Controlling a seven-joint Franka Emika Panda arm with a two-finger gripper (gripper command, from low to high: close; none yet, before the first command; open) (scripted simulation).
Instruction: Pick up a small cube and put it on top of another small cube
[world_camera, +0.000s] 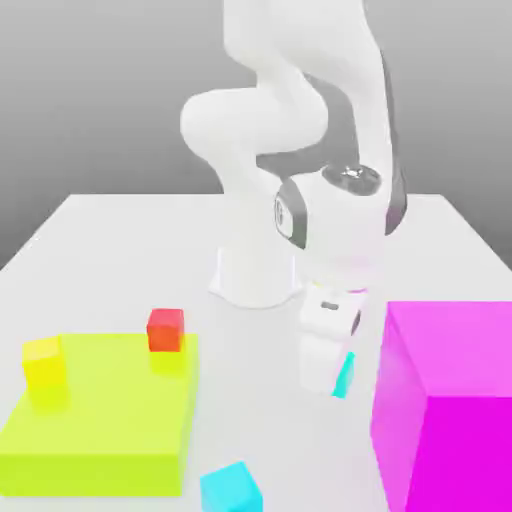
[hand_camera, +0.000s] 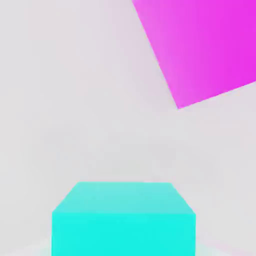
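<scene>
Clearly, the big magenta block (world_camera: 445, 400) was seen standing just beside the gripper (world_camera: 325, 385), so it could have been bumped if the arm was swung that way. The small turquoise cube (world_camera: 344, 376) was seen on the white table (world_camera: 100, 230), tucked right by the gripper. Whether it was held could not be told, so it might have slipped.

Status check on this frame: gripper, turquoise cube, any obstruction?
Gripper low over the table, finger state unclear. Turquoise cube right at the hand, beside the magenta block. Block sits close on the exterior view's right.
</scene>
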